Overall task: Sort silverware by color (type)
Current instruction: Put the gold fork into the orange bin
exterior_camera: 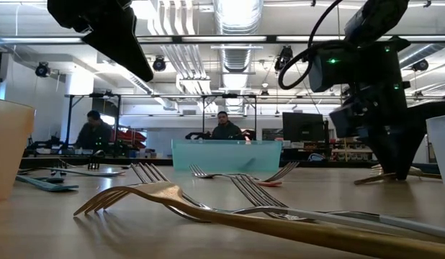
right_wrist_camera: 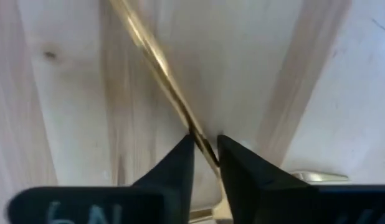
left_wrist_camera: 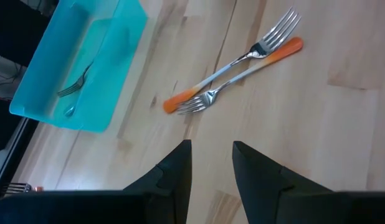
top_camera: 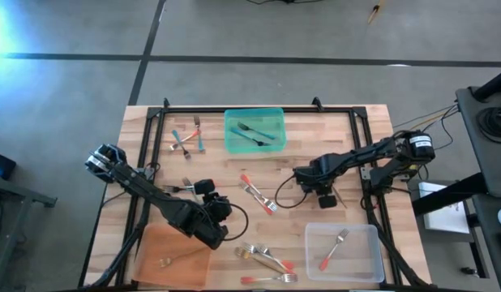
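Here the right claw (right_wrist_camera: 205, 146), near the desk's right edge, pinches a gold utensil (right_wrist_camera: 156, 65) lying on the desk; next comes lifting it. The left claw (left_wrist_camera: 211, 165) hovers parted near the orange tray (top_camera: 153, 243).

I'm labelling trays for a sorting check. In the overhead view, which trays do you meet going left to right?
Orange tray → teal tray → clear tray.

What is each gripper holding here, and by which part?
Right gripper pinches a gold utensil on its slim shaft. Left gripper holds nothing.
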Available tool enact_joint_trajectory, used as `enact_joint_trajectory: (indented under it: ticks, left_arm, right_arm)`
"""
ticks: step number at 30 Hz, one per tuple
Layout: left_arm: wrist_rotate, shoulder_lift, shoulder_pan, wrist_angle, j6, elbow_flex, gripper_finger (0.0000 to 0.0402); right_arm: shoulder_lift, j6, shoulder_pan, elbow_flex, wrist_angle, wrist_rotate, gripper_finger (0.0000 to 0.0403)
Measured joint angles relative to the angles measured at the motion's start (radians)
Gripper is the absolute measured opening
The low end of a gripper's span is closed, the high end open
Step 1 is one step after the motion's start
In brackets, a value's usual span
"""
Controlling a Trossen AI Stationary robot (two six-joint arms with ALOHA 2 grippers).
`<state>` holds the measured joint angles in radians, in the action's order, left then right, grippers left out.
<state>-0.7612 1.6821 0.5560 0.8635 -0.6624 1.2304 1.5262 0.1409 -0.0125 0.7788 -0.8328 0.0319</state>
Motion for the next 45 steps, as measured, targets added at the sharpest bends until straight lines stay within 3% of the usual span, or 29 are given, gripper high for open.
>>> enact_joint_trajectory:
  ticks: [3, 9, 12, 18, 21, 26, 30, 33, 40, 45]
  left_arm:
    - [0.000, 0.000, 0.000, 0.000, 0.000, 0.000, 0.0099]
    - [-0.066, 0.000, 0.000, -0.006, 0.000, 0.000, 0.0099]
    - [-0.173, 0.000, -0.001, -0.021, -0.007, 0.000, 0.0099]
    - [-0.506, 0.001, -0.029, -0.137, -0.005, 0.000, 0.0099]
    - [-0.528, 0.001, -0.062, -0.190, 0.069, 0.000, 0.0097]
    - [-0.363, 0.001, -0.141, -0.417, 0.293, -0.008, 0.0087]
    - [-0.070, 0.002, -0.212, -0.709, 0.624, -0.018, 0.0078]
    - [0.118, 0.005, -0.263, -0.911, 0.784, -0.018, 0.0077]
    - [0.244, 0.005, -0.373, -1.178, 0.911, -0.018, 0.0077]
    - [0.415, 0.005, -0.429, -1.288, 0.924, -0.048, 0.0077]
  right_arm:
    - [0.004, -0.065, 0.000, 0.000, 0.001, -0.010, 0.0018]
    - [-0.047, -0.144, 0.000, 0.002, -0.038, -0.022, 0.0011]
    - [-0.103, -0.168, -0.002, 0.024, -0.092, -0.050, 0.0011]
    - [-0.247, -0.258, -0.001, 0.091, -0.021, -0.146, 0.0010]
    - [-0.337, -0.265, -0.001, 0.101, 0.121, -0.168, 0.0010]
    - [-0.462, -0.229, -0.001, 0.095, 0.290, -0.167, 0.0011]
    - [-0.533, -0.215, -0.001, 0.093, 0.307, -0.204, 0.0011]
    - [-0.571, -0.227, -0.001, 0.082, 0.306, -0.217, 0.0011]
    - [-0.620, -0.244, 0.000, 0.028, 0.310, -0.228, 0.0012]
    - [-0.649, -0.229, -0.001, -0.006, 0.350, -0.335, 0.0012]
